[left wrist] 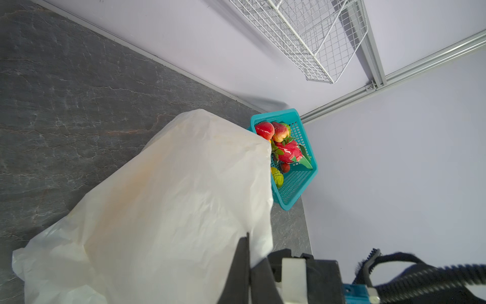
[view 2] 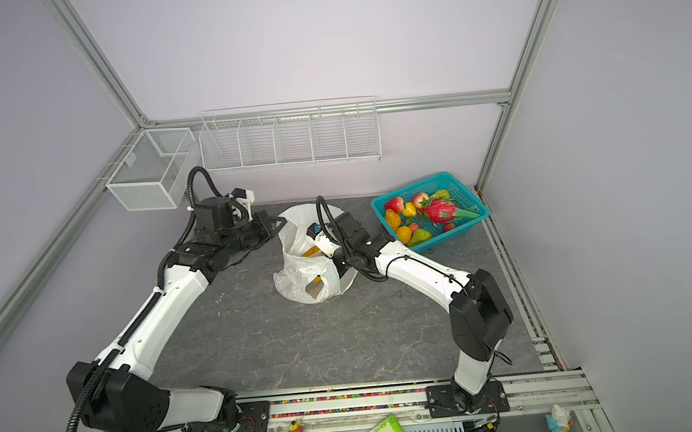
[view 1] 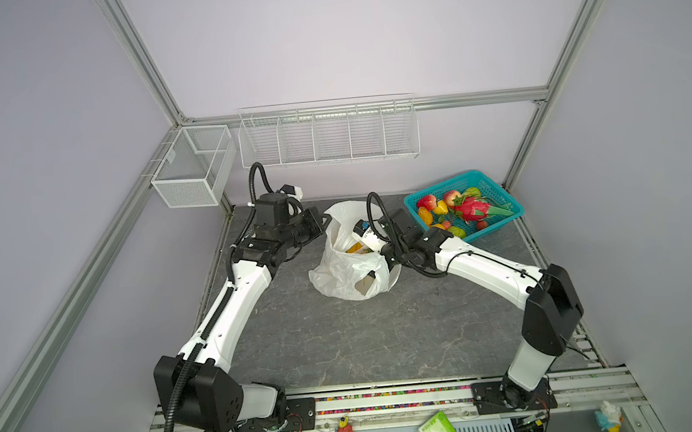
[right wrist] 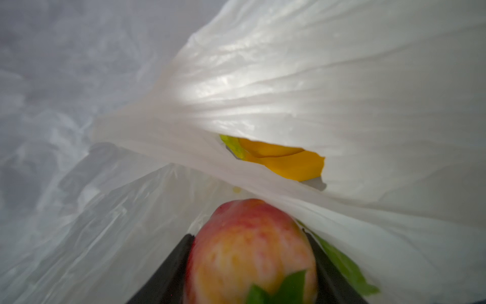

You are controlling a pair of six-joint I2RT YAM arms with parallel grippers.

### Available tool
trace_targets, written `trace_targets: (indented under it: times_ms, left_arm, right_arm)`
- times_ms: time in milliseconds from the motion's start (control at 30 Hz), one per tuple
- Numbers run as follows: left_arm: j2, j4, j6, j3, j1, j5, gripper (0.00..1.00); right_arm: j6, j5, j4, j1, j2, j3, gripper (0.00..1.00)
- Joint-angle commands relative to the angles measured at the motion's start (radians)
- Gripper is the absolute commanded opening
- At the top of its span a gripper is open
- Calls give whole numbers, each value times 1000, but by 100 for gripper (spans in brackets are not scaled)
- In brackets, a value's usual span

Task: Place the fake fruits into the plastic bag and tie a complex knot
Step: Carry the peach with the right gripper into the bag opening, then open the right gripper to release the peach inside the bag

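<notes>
left tool (left wrist: 246, 246) pinching plastic bag (left wrist: 171, 197) rim | right tool (right wrist: 248, 237) grips peach (right wrist: 249, 263) (inside bag, seemingly)

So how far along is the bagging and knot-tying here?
Done: a yellow fruit lies in the plastic bag. In hand: the left gripper, jaws shut on the bag's rim, holds it open while the right gripper holds a peach inside the mouth. Left: most fake fruits sit in the teal basket, and the bag is untied.
</notes>
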Motion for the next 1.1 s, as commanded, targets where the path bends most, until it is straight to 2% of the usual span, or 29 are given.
trace_targets:
  times_ms: [0, 67, 167, 233, 400, 633, 833, 1067]
  left_arm:
    - [-20, 10, -13, -2, -2, 7, 0]
    - [-20, 10, -14, -4, -3, 7, 0]
    - [-19, 12, -22, -3, -4, 11, 0]
    - [-18, 16, -31, -4, -5, 19, 0]
    - [-23, 20, -42, -4, -20, 27, 0]
    - [-14, 14, -40, -4, -25, 18, 0]
    - [-7, 21, -40, -11, -25, 17, 0]
    - [-12, 17, -27, -13, -25, 7, 0]
  right_arm:
    - [-18, 184, 34, 19, -3, -15, 60]
    - [-23, 165, 32, 27, -14, -35, 60]
    - [-46, 24, 36, 33, -20, -68, 62]
    - [-50, -30, 41, 34, 0, -79, 64]
    - [2, 46, 50, 25, 97, -18, 67]
    - [164, 2, 189, 19, 158, 30, 69]
    - [305, 11, 286, 19, 204, -4, 72]
    - [307, -48, 269, 16, 200, -10, 78]
